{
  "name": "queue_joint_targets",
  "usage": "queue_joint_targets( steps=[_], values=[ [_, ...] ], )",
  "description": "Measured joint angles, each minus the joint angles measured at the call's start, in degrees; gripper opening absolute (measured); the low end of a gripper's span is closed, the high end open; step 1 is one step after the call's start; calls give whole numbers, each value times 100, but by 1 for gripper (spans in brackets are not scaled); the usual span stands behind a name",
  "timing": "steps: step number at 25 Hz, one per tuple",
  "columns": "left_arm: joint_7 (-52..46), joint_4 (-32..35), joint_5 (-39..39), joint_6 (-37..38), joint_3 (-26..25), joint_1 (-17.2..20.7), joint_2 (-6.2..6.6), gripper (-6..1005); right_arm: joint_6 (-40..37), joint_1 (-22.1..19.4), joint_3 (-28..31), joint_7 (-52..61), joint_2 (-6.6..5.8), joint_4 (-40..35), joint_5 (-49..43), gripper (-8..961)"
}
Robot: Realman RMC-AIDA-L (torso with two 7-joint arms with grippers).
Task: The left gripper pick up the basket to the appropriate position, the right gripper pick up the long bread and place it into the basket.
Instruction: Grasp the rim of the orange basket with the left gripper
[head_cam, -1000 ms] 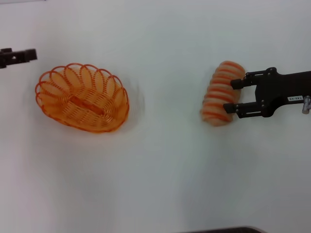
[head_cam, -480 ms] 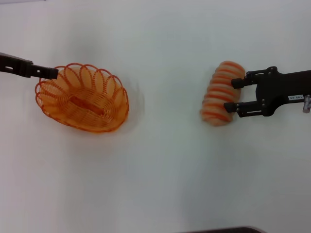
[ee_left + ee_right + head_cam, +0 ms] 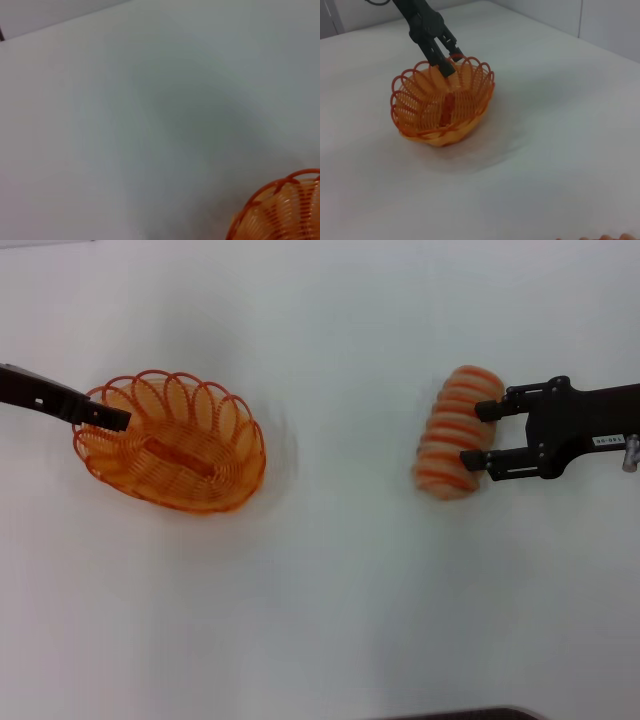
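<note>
The orange wire basket sits on the white table at the left. My left gripper reaches in from the left, and its tips are at the basket's left rim. In the right wrist view this gripper stands open with its fingers on either side of the basket's far rim loops. The left wrist view shows only a piece of basket rim. The long bread lies on the table at the right. My right gripper is open, its two fingers over the bread's right side.
The white table spreads wide between the basket and the bread and towards the front. A dark edge shows at the bottom of the head view. A sliver of bread shows at the edge of the right wrist view.
My left gripper has moved right from the far left edge and come down onto the basket's left rim. The basket, the bread and the right gripper have not moved.
</note>
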Motion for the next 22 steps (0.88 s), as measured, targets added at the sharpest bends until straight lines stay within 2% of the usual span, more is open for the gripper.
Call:
queue_joint_targets(
  steps=[11, 22],
  values=[
    [-79, -113, 192, -236, 152, -65, -105, 872, 32, 16, 0, 20, -9, 0, 0, 717],
    [-130, -197, 343, -227, 218, -181, -128, 585, 99, 37, 66, 20, -17, 0, 0, 716]
  ],
)
